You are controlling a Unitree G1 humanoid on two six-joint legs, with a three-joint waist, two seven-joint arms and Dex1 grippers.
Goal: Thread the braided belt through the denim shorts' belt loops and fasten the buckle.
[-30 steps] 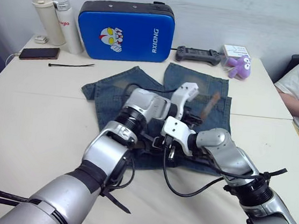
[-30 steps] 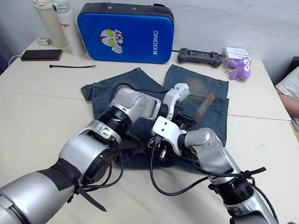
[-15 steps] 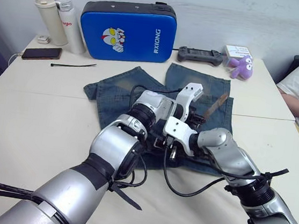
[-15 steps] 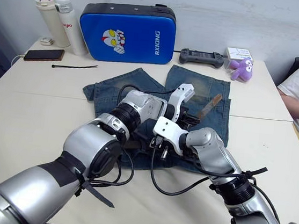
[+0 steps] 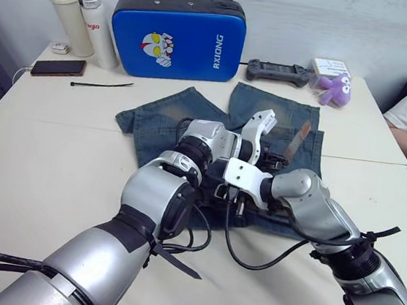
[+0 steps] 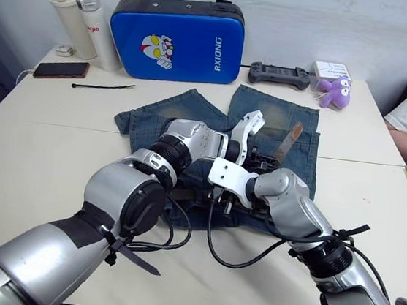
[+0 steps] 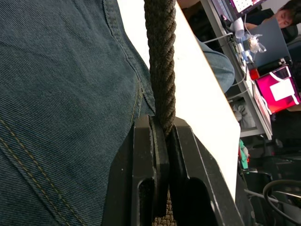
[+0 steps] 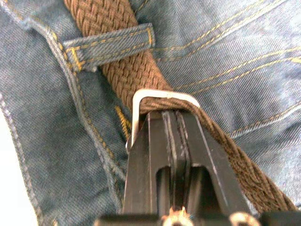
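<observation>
While the left gripper (image 7: 162, 136) stays clamped on the braided belt (image 7: 161, 61), its fingers (image 7: 143, 165) pinching the strap edge-on, the belt's tan tip (image 5: 301, 136) now stands steeper and further out over the denim shorts (image 5: 155, 121) than half a second ago. The right gripper (image 8: 171, 117) has its fingers closed on the silver buckle (image 8: 162, 95), just past a belt loop (image 8: 110, 44) the strap already runs under. Both arms have barely shifted on the desk (image 5: 40, 163), so I judge fastening is near.
</observation>
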